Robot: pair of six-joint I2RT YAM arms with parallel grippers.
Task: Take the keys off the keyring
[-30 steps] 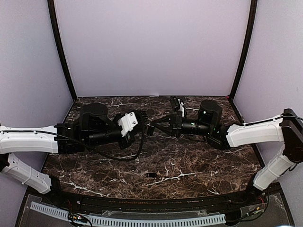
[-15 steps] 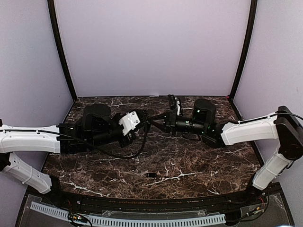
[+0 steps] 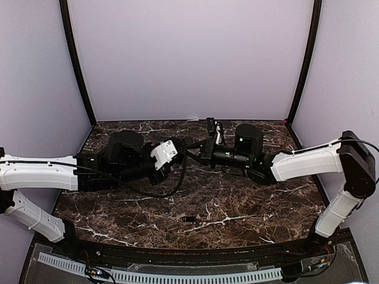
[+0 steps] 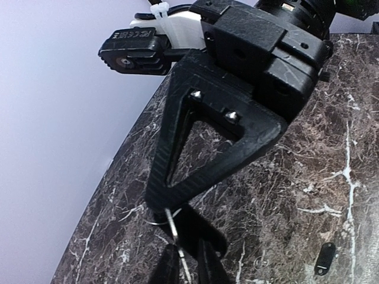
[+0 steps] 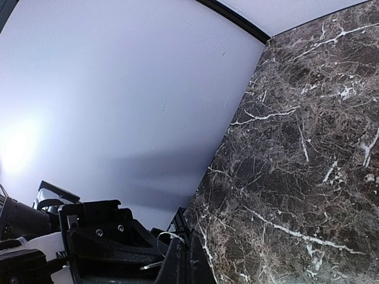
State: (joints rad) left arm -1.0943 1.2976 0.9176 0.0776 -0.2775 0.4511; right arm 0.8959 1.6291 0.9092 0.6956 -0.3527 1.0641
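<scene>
The keyring [image 4: 155,221] is a thin silver wire loop held above the marble table [image 3: 237,201]. My right gripper [image 5: 188,260] is shut on the keyring [image 5: 167,235], which curls out from its tips. In the left wrist view, the right gripper's black triangular finger [image 4: 195,148] comes down onto the ring. My left gripper [image 4: 186,266] stands just below with its jaws slightly apart. A thin silvery strip runs through that gap. Both grippers meet mid-table at the back, left gripper [image 3: 180,152] facing right gripper [image 3: 192,148]. One dark key [image 3: 189,219] lies loose on the table, also seen as the key [image 4: 324,259] in the left wrist view.
Pale purple walls close the table on three sides, with black corner posts [image 3: 77,65]. The left arm's cable [image 3: 160,195] loops down over the marble. A white slotted rail [image 3: 160,275] runs along the near edge.
The right gripper has shifted slightly toward the back wall, the right arm reaching further left. The left jaws have parted a little. The loose key has not moved.
</scene>
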